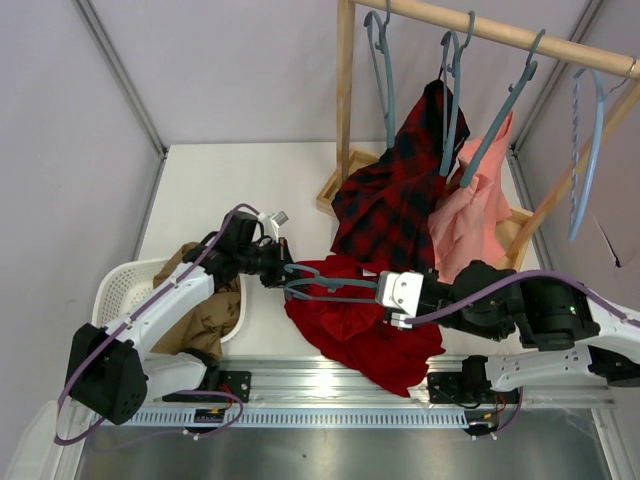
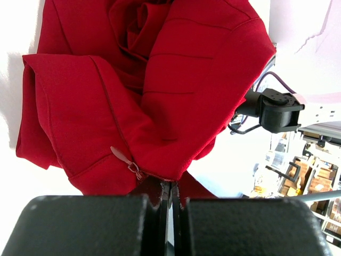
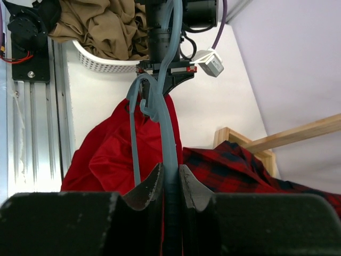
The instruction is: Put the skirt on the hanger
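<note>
The skirt (image 1: 365, 335) lies bunched on the table (image 1: 230, 190) between the two arms. One waistband edge, by the zip, is lifted and pinched in the closed left gripper (image 2: 170, 188). The hanger (image 3: 167, 128) spans the gap above the cloth, one end at that pinched edge and the other clamped in the right gripper (image 3: 170, 178). I'd say threading is the step in hand. Next, the hanger's arm needs sliding inside the waistband, with the left holding the opening taut. The rack (image 1: 345, 120) behind comes later.

Skirt (image 1: 360, 325) is lying front-center on the desk (image 1: 230, 190), hanger (image 1: 330, 285) crossing over its far edge, basket (image 1: 120, 285) sitting left, rack (image 1: 345, 100) standing behind.
</note>
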Robot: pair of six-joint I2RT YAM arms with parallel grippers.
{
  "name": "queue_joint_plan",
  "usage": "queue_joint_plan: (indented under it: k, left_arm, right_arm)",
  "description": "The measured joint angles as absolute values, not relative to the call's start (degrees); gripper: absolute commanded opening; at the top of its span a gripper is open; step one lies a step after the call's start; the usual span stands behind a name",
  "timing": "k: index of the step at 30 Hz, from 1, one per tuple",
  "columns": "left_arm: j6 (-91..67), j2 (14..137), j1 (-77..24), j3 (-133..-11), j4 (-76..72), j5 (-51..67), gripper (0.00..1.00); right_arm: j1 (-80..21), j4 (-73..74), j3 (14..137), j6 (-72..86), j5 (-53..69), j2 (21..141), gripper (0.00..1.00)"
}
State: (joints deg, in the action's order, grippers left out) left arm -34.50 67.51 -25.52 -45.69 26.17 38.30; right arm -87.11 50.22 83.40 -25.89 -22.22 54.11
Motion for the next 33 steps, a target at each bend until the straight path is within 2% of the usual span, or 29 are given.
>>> queue_joint_plan:
  k: [17, 33]
  left_arm:
    - [-34.5, 67.5, -25.5, -45.7, 26.2, 39.2, 0.00]
    - [-34.5, 67.5, -25.5, -45.7, 26.2, 39.3, 0.00]
  right_arm:
    - [-93.0, 42.9, 73.8, -40.8, -27.1, 51.7, 0.00]
    - [-96.5, 41.0, 73.6, -45.0, -33.2, 50.2, 0.00]
